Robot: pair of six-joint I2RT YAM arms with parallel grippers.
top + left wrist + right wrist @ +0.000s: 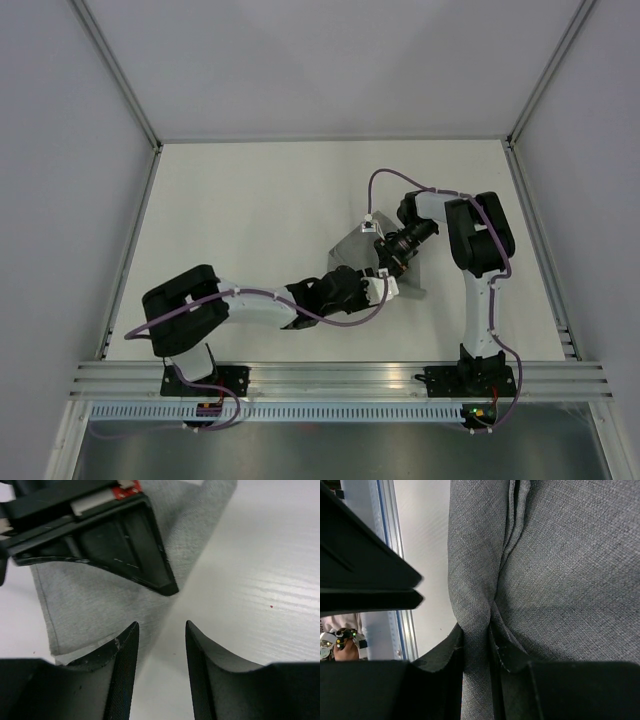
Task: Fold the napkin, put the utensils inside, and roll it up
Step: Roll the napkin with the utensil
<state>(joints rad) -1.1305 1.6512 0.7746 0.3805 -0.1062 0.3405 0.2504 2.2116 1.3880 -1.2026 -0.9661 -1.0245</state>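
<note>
The top camera sits high over the near edge and looks down on the whole table (250, 200) from afar. Each wrist camera faces downward, very near the napkin (352, 250), which all three views share. The left wrist view also catches the right gripper (159, 575).

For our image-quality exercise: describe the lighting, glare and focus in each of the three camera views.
Top external: even, diffuse light, faint shadows, all sharp. Left wrist: streaky glare on the table; the left gripper looks dark and soft up close. Right wrist: the weave of the napkin is crisp, while the right gripper pinching it is nearly black.
</note>
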